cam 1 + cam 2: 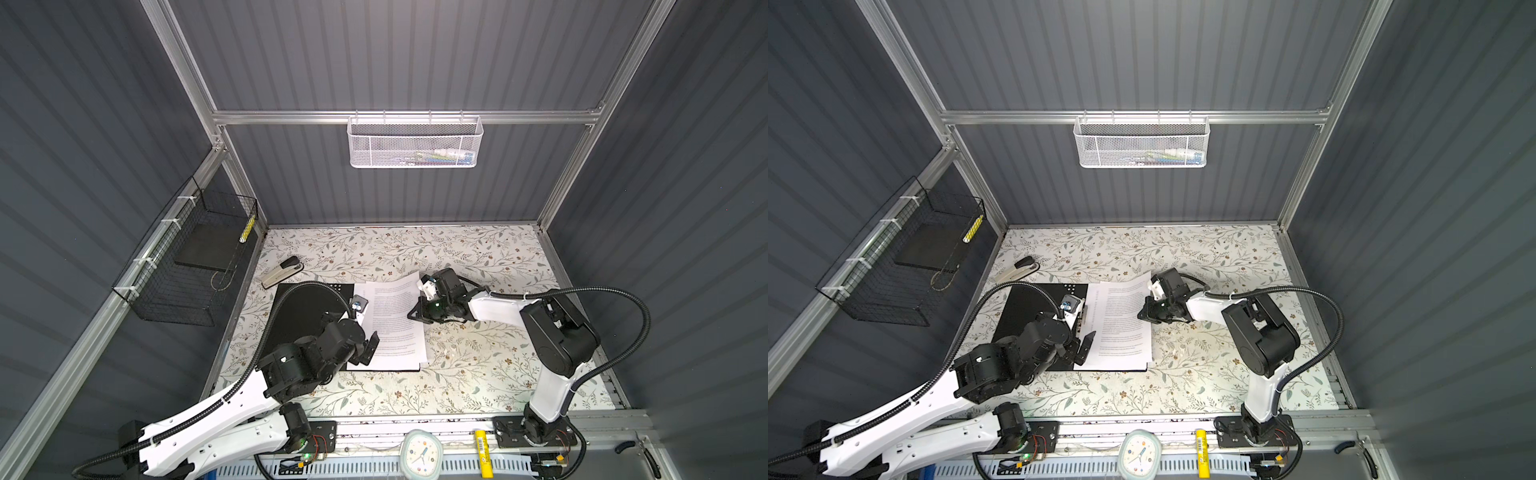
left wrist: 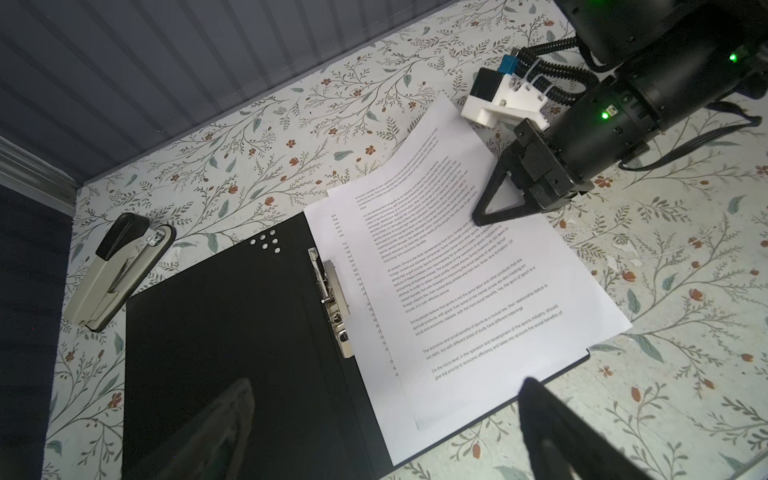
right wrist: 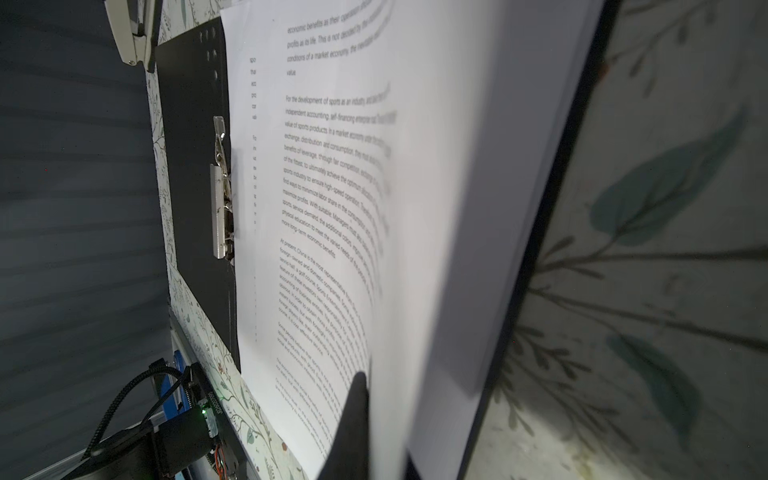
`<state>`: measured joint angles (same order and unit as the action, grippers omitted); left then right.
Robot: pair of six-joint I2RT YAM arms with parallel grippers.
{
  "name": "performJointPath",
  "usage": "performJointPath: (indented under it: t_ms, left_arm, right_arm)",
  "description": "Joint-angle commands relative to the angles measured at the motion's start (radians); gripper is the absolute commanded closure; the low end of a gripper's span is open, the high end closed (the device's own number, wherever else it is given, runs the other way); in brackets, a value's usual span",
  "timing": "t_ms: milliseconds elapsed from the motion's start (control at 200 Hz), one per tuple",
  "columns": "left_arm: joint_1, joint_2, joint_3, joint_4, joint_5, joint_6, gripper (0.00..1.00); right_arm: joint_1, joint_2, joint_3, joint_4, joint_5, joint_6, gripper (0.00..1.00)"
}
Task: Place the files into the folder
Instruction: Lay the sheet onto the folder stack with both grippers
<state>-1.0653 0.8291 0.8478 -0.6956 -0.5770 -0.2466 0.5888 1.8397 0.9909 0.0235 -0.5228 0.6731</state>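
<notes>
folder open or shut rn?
Open, lying flat: the folder's black inside faces up, the metal clip at its spine is exposed, and the files lie on one leaf.

One folder (image 1: 301, 307) lies open on the left half of the desk (image 1: 478, 257), with one metal clip (image 2: 334, 303) by its spine; the files (image 1: 395, 316) on it show at least two sheets by their offset edges, the full number hidden in the stack; one stapler (image 1: 282, 271) sits near the far left corner. There are two arms, the left arm (image 1: 232, 407) and the right arm (image 1: 552, 374), each with one pair of jaws; two baskets hang on the walls, one white mesh basket (image 1: 415, 143) and one black wire basket (image 1: 187, 270); beyond the near edge are one clock (image 1: 422, 453) and one yellow tube (image 1: 482, 453).
</notes>
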Motion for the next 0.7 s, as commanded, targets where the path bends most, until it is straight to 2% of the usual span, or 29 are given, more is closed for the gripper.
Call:
performJointPath:
  t_ms: [0,180,695]
  left_arm:
    - [0.007,0.012,-0.007,-0.002,0.031,0.013,0.0]
    - [0.007,0.057,0.005,-0.004,0.074,0.02,0.0]
    - [0.007,0.069,0.005,0.001,0.081,0.024,0.0]
  right_arm:
    - [0.011,0.01,0.008,0.034,0.009,0.016,1.0]
    - [0.028,0.019,0.025,0.028,0.006,0.013,1.0]
    - [0.058,0.06,0.06,0.045,-0.011,0.039,1.0]
